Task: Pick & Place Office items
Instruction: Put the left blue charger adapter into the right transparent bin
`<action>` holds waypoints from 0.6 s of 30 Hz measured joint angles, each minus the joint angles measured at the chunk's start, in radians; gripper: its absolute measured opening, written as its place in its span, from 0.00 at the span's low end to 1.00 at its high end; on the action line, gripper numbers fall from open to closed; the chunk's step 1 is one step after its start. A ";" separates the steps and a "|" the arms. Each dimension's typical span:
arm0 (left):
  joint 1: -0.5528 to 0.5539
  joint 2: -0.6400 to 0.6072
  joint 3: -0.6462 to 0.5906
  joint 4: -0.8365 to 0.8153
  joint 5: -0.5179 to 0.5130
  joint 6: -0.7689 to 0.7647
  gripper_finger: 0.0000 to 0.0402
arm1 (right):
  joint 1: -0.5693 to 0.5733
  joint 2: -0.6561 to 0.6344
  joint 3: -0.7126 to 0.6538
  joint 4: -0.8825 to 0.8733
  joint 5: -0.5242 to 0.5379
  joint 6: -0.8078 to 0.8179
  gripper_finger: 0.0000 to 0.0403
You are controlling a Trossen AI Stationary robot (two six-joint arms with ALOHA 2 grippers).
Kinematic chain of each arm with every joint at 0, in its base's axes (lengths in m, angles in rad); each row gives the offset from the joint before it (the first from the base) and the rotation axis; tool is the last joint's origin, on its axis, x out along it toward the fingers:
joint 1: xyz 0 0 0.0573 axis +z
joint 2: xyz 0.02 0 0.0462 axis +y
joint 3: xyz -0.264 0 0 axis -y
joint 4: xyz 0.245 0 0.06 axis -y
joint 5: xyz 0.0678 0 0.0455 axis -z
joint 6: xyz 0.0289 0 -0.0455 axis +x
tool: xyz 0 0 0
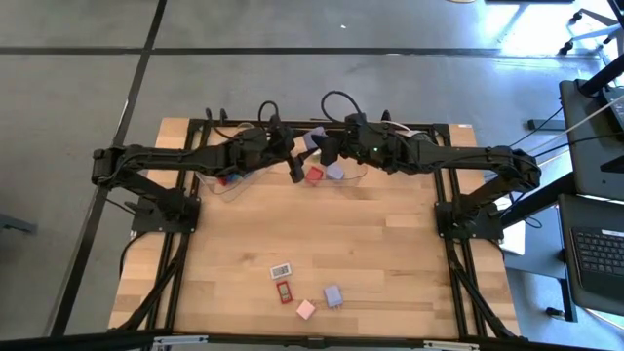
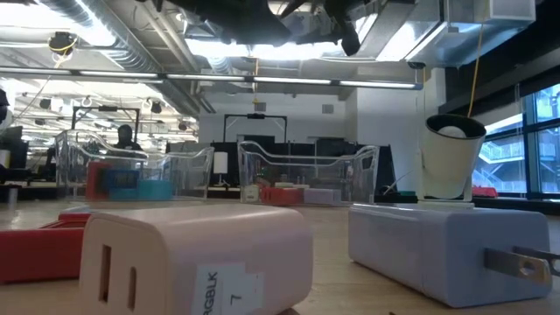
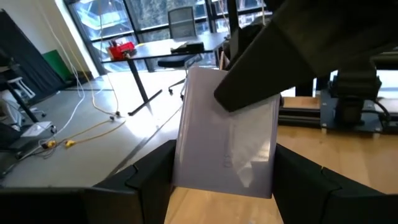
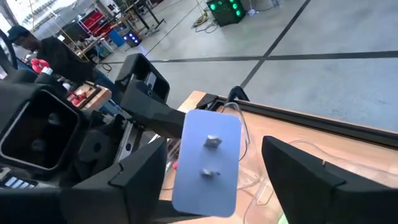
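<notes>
A lavender block [image 1: 314, 139] with two metal prongs [image 4: 212, 142] hangs in the air over the table's far middle, between my two grippers. My left gripper [image 3: 224, 168] comes from the table's left and is shut on it. My right gripper [image 4: 214, 168] comes from the right, and its open fingers stand on either side of the same block with a gap showing at one side. More office items lie near the front edge: white [image 1: 281, 270], red [image 1: 284, 291], pink [image 1: 305, 309] and lavender [image 1: 332, 295] blocks. My left gripper pinches the lavender block by its two narrow sides [image 3: 181, 155] between its two fingers. The fingers reach in about level from the table's left. The block stands roughly upright in the hold, lifted clear above the trays.
Two clear trays [image 1: 230, 187] [image 1: 359, 179] sit at the far edge under the grippers, with a red block [image 1: 314, 175] and a lavender block [image 1: 335, 172] in or by them. A round white object [image 2: 451, 157] stands behind the near blocks. Bare wood lies mid-table.
</notes>
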 joint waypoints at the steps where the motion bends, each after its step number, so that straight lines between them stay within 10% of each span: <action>1: 0.000 0.000 0.000 0.007 0.000 0.000 0.56 | 0.000 0.000 0.000 0.001 0.000 0.009 0.65; 18: -0.016 0.000 0.000 0.013 -0.006 0.195 0.60 | 0.002 -0.001 0.000 -0.003 -0.015 0.044 0.30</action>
